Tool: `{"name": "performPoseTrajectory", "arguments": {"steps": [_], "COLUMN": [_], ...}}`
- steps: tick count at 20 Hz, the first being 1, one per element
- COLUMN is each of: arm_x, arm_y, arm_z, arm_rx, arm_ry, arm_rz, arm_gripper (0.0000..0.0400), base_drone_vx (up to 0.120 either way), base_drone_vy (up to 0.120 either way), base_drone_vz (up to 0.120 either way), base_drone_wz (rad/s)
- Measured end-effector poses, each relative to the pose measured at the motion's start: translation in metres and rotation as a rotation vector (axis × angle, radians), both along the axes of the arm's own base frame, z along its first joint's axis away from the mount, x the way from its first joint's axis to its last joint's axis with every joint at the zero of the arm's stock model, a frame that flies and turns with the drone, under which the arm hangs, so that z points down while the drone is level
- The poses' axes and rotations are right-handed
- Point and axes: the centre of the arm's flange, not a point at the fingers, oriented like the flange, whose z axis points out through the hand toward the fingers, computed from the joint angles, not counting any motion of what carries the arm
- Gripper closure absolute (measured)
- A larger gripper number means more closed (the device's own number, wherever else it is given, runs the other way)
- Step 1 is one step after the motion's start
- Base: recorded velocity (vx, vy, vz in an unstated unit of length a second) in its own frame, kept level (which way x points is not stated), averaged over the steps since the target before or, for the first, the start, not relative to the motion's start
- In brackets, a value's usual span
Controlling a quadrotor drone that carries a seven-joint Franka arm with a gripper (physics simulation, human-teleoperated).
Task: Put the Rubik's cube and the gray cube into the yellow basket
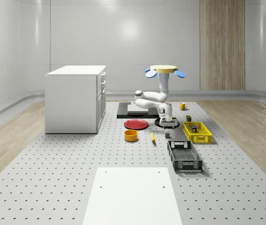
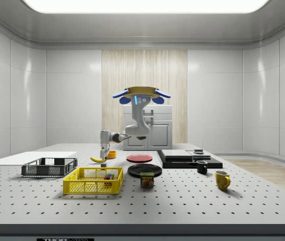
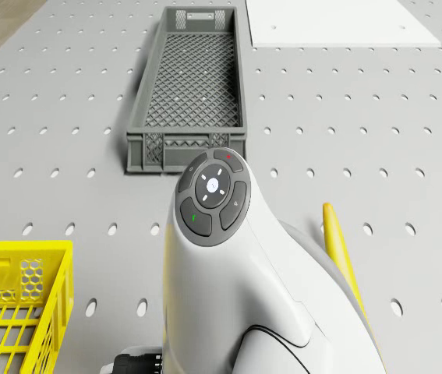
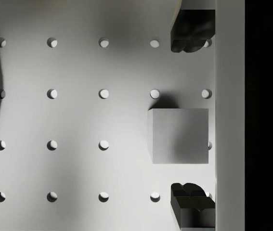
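Gripper (image 4: pixel 184 117) hangs low over the table (image 1: pixel 53 178), close to the yellow basket (image 1: pixel 203 139) on the whole-scene view's left of it. It points straight down with its fingers (image 4: pixel 194 29) spread wide. In the wrist view the gray cube (image 4: pixel 178 136) sits on the table between the two fingers, touching neither.

The white cabinet (image 1: pixel 75 98) stands well apart from the yellow basket, far to the whole-scene view's left of it. The drone (image 1: pixel 164 71) hovers high above the table, up and behind the yellow basket in the whole-scene view, with its arm bent down toward the gripper. A white slab (image 1: pixel 132 197) lies flat on the table, well in front of the yellow basket and to its left in that view. A dark gray crate (image 1: pixel 184 157) lies just in front of the yellow basket, toward the camera.

The yellow basket itself rests on the table with the Rubik's cube (image 2: pixel 107 176) inside it. A red plate (image 1: pixel 136 124) lies to the whole-scene view's left of the basket, beyond the gripper, and an orange bowl (image 1: pixel 131 135) sits on that same side. A banana (image 1: pixel 152 137) lies between the bowl and the gray cube. The gray cube stands outside the yellow basket, near its left side in the whole-scene view.
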Motion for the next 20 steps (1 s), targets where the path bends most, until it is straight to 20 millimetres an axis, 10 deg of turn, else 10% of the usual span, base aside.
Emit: {"name": "performPoseTrajectory", "arguments": {"steps": [20], "arm_x": [0.001], "arm_y": [0.013], "arm_z": [0.030], "arm_rx": [0.000], "arm_ry": [0.000], "arm_rz": [0.000], "arm_gripper": [0.0000], "base_drone_vx": [0.000], "base_drone_vy": [0.000], "base_drone_vz": [-0.008], "base_drone_wz": [0.000]}}
